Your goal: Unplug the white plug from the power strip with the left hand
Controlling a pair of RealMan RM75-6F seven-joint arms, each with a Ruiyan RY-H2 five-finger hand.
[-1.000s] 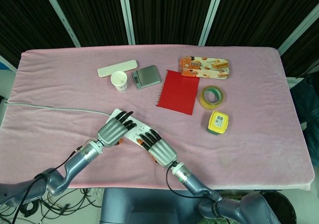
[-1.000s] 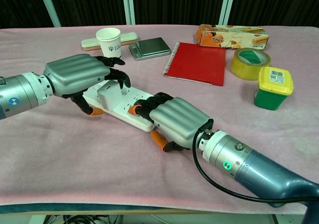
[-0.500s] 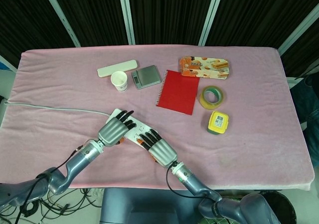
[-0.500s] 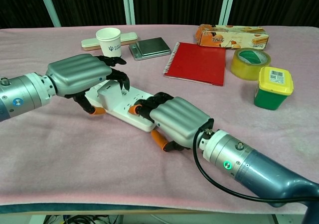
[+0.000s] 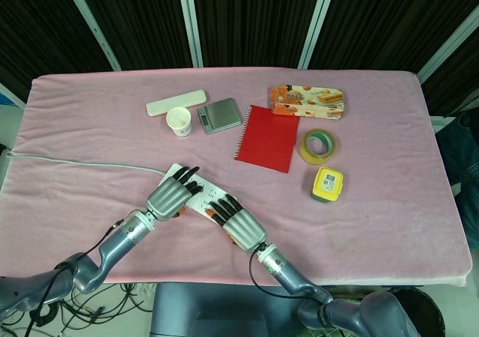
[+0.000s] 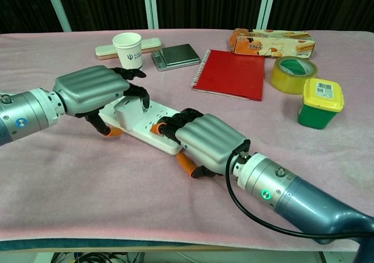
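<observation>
The white power strip [image 6: 153, 132] lies slantwise on the pink cloth, and the white plug [image 6: 125, 109] is seated in its far end. My left hand [image 6: 94, 90] arches over the plug. Its dark fingertips [image 6: 143, 101] curl down on the plug's far side, and its thumb [image 6: 107, 129] sits at the near side. My right hand [image 6: 205, 138] presses on the strip's near end, fingers on top and thumb against the near edge. From the head view, the left hand [image 5: 170, 195] hides the plug, and the right hand [image 5: 236, 222] covers the strip [image 5: 203, 197] beside it.
The strip's grey cable [image 5: 75, 162] runs off left. Farther back stand a paper cup [image 6: 127, 49], a small scale [image 6: 175, 56], a long white case [image 5: 176, 102], a red notebook [image 6: 234, 72], a snack box [image 6: 272, 42], a tape roll [image 6: 293, 73] and a yellow-lidded tub [image 6: 319, 102].
The left hand's fingers have curled a little lower around the plug. The plug stays in the strip and the right hand has not moved.
</observation>
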